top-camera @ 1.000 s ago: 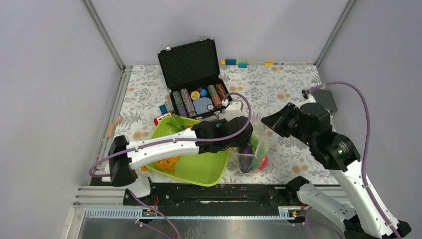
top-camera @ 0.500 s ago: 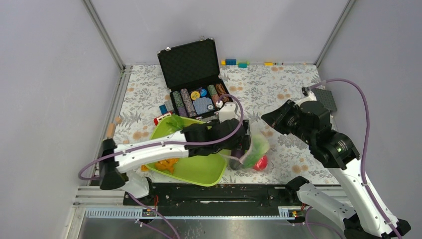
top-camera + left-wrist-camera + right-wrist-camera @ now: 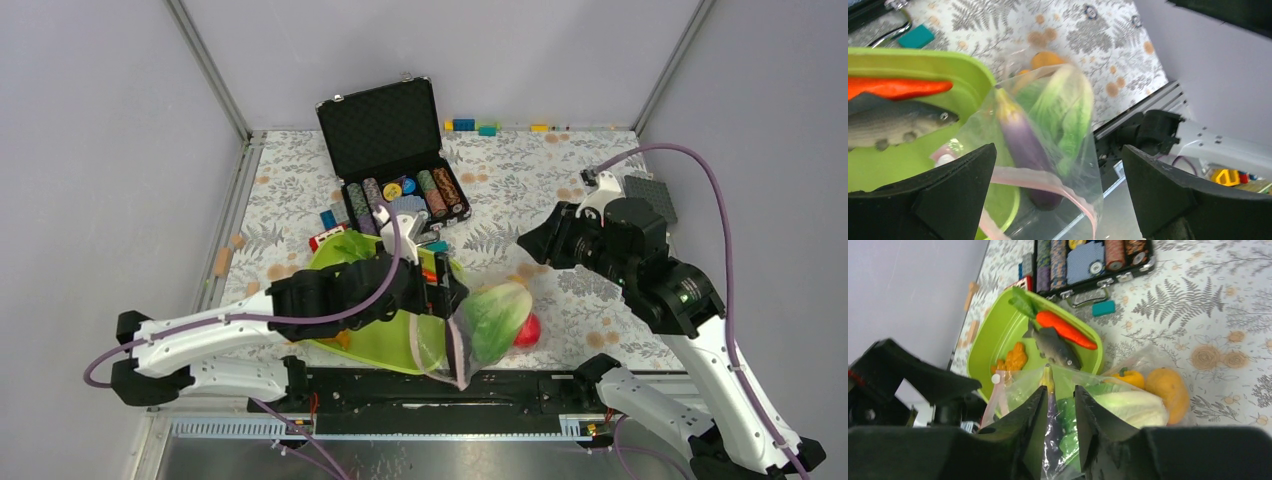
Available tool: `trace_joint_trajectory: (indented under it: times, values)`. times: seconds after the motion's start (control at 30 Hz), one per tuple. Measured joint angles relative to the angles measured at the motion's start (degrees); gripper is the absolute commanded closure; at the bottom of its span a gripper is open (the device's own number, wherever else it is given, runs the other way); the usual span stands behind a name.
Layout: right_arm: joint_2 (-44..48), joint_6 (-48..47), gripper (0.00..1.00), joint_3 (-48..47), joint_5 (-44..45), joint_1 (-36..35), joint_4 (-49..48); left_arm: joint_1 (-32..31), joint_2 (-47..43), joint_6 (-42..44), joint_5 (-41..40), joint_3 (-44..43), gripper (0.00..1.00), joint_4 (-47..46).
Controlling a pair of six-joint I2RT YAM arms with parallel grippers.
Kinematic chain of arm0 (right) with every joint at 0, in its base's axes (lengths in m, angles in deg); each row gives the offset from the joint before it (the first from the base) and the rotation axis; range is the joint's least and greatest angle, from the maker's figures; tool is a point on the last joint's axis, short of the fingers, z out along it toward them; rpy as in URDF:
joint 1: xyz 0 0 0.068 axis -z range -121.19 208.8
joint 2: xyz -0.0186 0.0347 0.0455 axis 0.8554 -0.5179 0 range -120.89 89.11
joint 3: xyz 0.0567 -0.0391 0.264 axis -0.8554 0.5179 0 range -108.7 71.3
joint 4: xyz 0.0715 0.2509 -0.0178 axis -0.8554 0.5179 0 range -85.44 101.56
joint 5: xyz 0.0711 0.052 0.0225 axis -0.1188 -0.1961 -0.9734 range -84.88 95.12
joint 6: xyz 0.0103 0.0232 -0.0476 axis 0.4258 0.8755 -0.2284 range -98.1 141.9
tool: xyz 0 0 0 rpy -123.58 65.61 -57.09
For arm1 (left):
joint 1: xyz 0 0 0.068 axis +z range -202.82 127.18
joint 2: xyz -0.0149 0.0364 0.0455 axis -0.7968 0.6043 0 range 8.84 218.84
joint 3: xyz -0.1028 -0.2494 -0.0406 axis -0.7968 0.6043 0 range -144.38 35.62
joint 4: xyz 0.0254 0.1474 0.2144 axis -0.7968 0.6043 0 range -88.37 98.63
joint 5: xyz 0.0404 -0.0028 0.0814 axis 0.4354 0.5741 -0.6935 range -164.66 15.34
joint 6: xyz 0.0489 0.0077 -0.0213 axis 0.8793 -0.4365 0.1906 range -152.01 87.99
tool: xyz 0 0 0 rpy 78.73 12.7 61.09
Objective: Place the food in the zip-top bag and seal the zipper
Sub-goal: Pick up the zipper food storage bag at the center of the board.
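The zip-top bag point(image 3: 478, 325) lies on its side at the table's front edge, mouth toward the rail. Green lettuce point(image 3: 495, 308) and a purple eggplant point(image 3: 1023, 140) are inside it. Its pink zipper point(image 3: 1048, 181) curls, unsealed. A red apple point(image 3: 528, 330), a yellow pepper point(image 3: 1129, 376) and an orange fruit point(image 3: 1168, 388) sit at its far side. A carrot point(image 3: 1065, 330) and a grey fish point(image 3: 1055, 349) lie in the lime tray point(image 3: 380, 338). My left gripper point(image 3: 450, 290) hangs wide open by the bag mouth, gripping nothing. My right gripper point(image 3: 525, 243) hovers beyond the bag, open slightly and empty.
An open black case of poker chips point(image 3: 400, 195) stands behind the tray. An orange piece point(image 3: 1013, 359) and a green leaf point(image 3: 350, 245) also lie in the tray. Small coloured blocks point(image 3: 475, 126) line the back wall. A grey plate point(image 3: 655, 198) lies at the right.
The left gripper opened wide and drew back toward the near left. The bag tipped from upright onto its side toward the front rail. The right jaws parted a little.
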Motion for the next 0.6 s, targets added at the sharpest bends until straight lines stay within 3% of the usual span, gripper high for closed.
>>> trace_joint_trajectory:
  times: [0.27,0.33,0.47,0.6]
  values:
    - [-0.44,-9.68,0.38,0.11,-7.85,-2.73,1.90,0.00,-17.05,-5.46,-0.98,14.78,0.01,7.28]
    - [-1.64,-11.34,0.30,0.11,-6.91,-8.90,2.14,0.00,-24.98,-9.40,-2.58,18.43,0.01,10.51]
    - [-8.13,-13.29,0.29,-1.42,-0.09,-25.27,3.50,0.00,-35.58,-16.13,-6.62,20.35,0.01,16.68]
    - [-18.10,-13.66,0.28,-5.18,12.28,-38.56,6.23,0.00,-36.06,-20.96,-10.21,20.35,0.01,20.92]
